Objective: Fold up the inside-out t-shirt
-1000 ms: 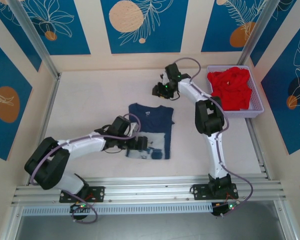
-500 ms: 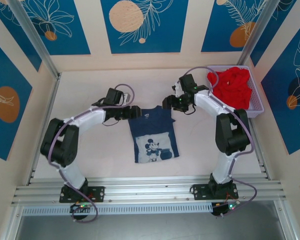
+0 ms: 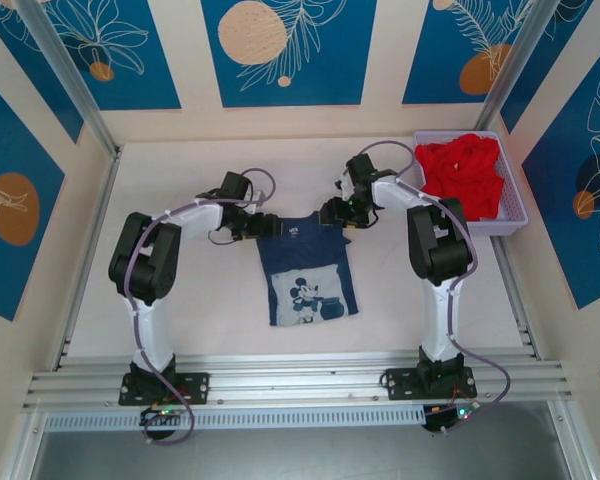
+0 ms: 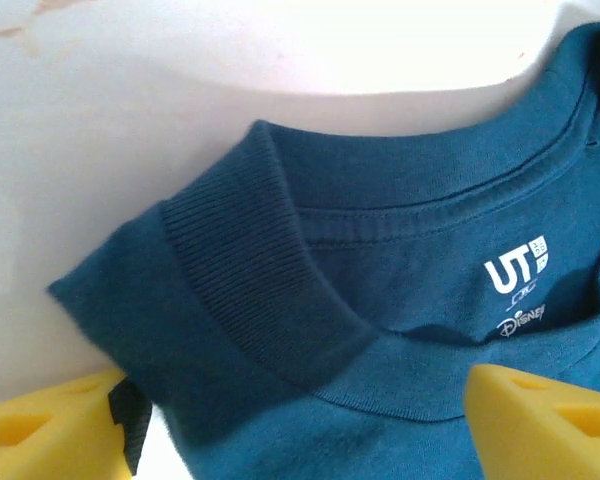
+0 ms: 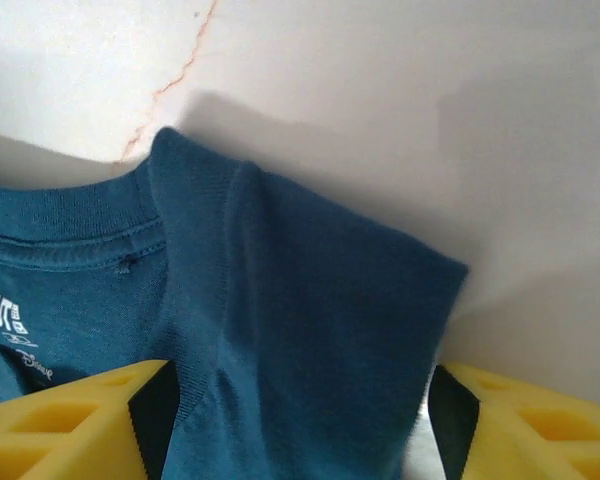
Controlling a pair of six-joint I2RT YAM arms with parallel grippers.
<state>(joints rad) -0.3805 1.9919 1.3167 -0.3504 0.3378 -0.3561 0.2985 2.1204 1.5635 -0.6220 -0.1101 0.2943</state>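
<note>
I am getting ready to fold the top of the t-shirt down toward its bottom. It is lying flat in the middle of the table, with its neck end pointing away from me. Its sides are looking tucked in, so I am thinking the next fold goes from top to bottom. I am holding my left gripper at the shirt's left shoulder corner and my right gripper at its right shoulder corner. Both are standing wide open and gripping nothing. In the left wrist view, my yellow fingers are sitting on either side of the shoulder cloth, with the collar just ahead. In the right wrist view, the other shoulder corner is lying between my fingers too. Next I am going to need to dip down, pinch both corners together, and lift them evenly so the shirt is not twisting.
</note>
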